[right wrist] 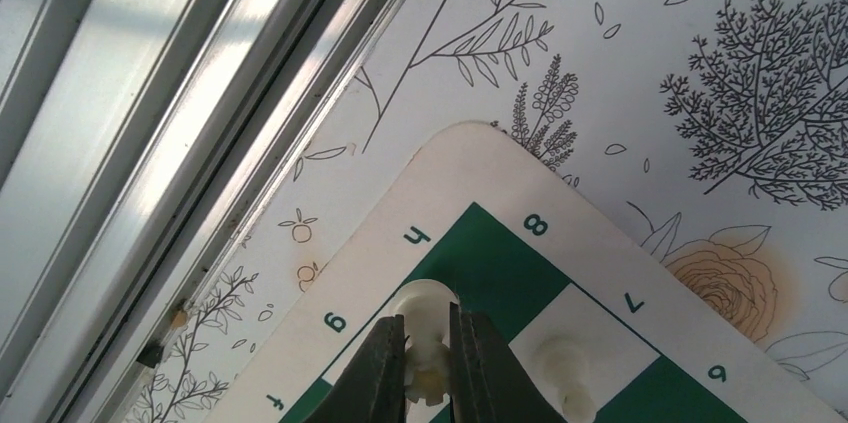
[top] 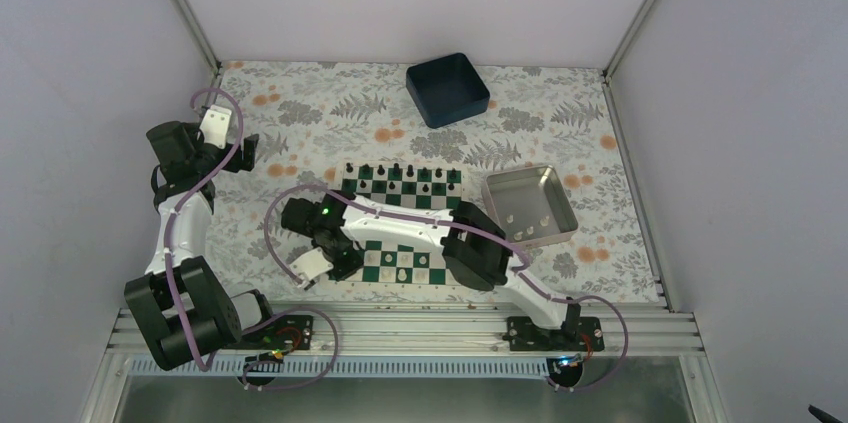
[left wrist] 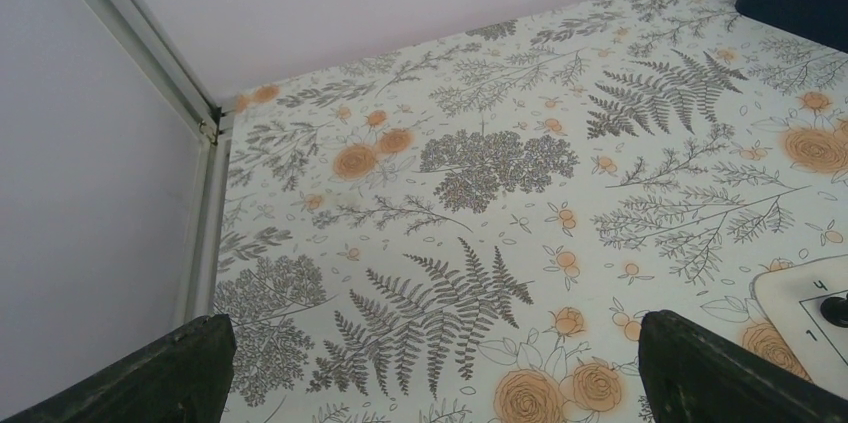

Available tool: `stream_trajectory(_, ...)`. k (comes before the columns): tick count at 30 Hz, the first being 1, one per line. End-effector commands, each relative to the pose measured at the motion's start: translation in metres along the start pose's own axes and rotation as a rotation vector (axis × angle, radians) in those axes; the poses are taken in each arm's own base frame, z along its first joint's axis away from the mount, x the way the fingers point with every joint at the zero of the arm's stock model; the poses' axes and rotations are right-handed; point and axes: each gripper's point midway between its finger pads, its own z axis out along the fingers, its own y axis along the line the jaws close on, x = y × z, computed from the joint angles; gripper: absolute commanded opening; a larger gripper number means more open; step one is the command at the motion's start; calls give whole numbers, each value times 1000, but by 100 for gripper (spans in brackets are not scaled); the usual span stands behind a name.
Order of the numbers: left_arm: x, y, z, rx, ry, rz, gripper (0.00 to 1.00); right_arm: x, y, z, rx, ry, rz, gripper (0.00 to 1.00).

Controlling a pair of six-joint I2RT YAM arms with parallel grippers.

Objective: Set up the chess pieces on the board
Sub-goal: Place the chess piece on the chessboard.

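Pinching a white piece (right wrist: pixel 428 301) between nearly closed fingers, the right gripper (right wrist: pixel 428 348) holds it at the dark corner square of the board (right wrist: pixel 480 173). Letting go while it leans could tip it into the neighbouring piece (right wrist: pixel 562 363) just beside. The left gripper (left wrist: pixel 440 388) gapes wide and empty over the cloth (left wrist: pixel 480 158).

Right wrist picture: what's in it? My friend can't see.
The right gripper pinches a small cream plastic chess piece at the dark green corner square of the flat green-and-white chessboard. Another cream piece stands on the white square beside it.
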Motion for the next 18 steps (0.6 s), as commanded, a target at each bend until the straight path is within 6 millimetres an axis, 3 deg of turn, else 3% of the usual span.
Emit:
stream_trajectory(1, -7, -3, -6, 15, -34, 5, 100, -6, -7, 5, 14, -19, -7, 10)
stream_trajectory(18, -8, -4, -6, 24, -38, 4, 100, 10, -24, 15, 44, -11, 34, 10)
